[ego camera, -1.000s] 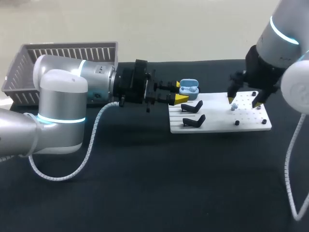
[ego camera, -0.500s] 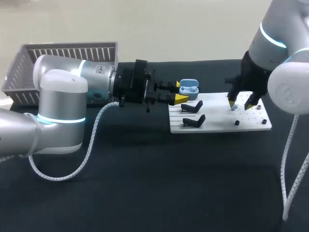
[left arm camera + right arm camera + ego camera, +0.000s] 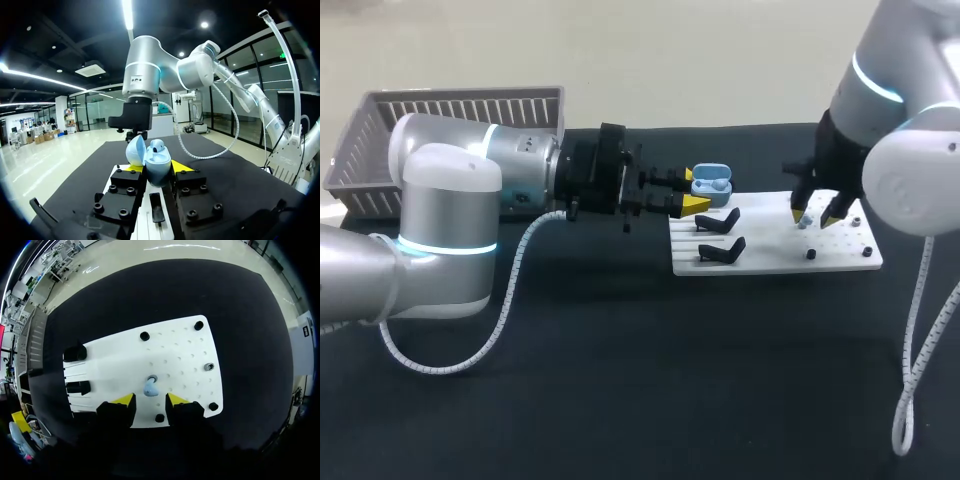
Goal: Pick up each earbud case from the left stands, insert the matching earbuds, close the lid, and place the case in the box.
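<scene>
The left gripper (image 3: 687, 191) reaches in level from the left and is closed on the light blue earbud case (image 3: 712, 182), one yellow tip pressed on each side of its body. In the left wrist view, the earbud case (image 3: 158, 165) sits upright between the fingers (image 3: 182, 166) with its lid swung open. The case hangs just past the far left corner of the white board (image 3: 775, 262), above the table (image 3: 620, 400).

Two black stands (image 3: 722, 219) lie on the left part of the board, one nearer than the other, both bare.

The right gripper (image 3: 815, 216) points down over the right half of the board, its fingers parted. In the right wrist view, a small pale blue earbud (image 3: 150, 388) sits on the board just ahead of the gap between the two tips, and neither tip touches it. Black pegs (image 3: 145, 335) dot the board's edges.

The grey slatted box (image 3: 450, 110) stands at the far left of the table, behind the left arm.
</scene>
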Controlling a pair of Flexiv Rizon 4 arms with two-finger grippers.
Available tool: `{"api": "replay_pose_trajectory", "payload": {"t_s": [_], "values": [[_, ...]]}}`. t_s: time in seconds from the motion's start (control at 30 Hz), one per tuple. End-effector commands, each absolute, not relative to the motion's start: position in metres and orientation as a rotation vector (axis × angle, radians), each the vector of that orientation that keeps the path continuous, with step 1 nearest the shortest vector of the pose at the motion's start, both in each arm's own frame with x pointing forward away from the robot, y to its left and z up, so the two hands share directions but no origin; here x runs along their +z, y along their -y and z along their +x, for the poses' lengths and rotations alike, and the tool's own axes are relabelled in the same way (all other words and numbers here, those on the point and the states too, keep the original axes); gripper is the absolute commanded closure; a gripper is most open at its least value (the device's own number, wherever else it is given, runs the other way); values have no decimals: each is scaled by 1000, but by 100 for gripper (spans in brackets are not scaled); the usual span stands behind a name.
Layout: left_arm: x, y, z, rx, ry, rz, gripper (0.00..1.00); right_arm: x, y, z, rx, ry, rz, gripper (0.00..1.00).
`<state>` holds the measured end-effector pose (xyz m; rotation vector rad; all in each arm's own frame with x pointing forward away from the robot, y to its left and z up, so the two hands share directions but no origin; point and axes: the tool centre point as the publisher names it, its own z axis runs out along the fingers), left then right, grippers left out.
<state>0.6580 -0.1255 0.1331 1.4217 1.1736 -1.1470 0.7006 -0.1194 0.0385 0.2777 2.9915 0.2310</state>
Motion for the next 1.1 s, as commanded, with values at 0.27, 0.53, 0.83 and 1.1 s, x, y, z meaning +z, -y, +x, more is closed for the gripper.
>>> {"api": "replay_pose_trajectory", "payload": {"t_s": [0.27,0.53,0.83,1.1], "values": [[132,125,657,-1141,-1173,1417,100,30,121,708,238,-2995,304,65],[132,125,657,-1141,-1173,1417,100,26,121,708,245,-2999,315,68],[132,125,657,-1141,-1173,1417,100,24,121,710,247,-3002,320,72],[132,125,657,-1141,-1173,1417,100,23,120,711,241,-3006,328,74]]}}
